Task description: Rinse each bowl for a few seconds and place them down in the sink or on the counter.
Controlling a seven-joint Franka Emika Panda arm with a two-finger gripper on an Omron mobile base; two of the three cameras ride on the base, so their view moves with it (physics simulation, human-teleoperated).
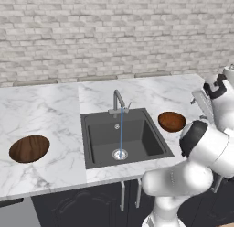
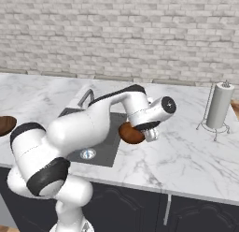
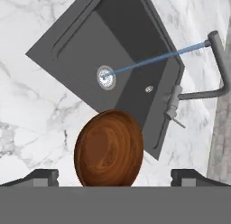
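Right bowl [image 3: 109,148] sits on the counter [image 1: 45,111] just right of the sink [image 1: 137,134], dead ahead of my gripper [image 3: 115,177] and between its tips. Round, so no long axis to line up with. Fingers [image 3: 43,177] spread wide, wider than the bowl, holding nothing. Next move, as I judge it: close in on the rim.

Count: two bowls, the other [image 1: 29,148] well left of the sink. One sink. One faucet [image 1: 119,101], water running [image 1: 121,130] onto the drain.

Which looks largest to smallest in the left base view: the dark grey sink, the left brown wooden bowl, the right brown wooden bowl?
1. Square dark grey sink.
2. Left brown wooden bowl.
3. Right brown wooden bowl; the bowls look alike, so viewpoint may explain this.
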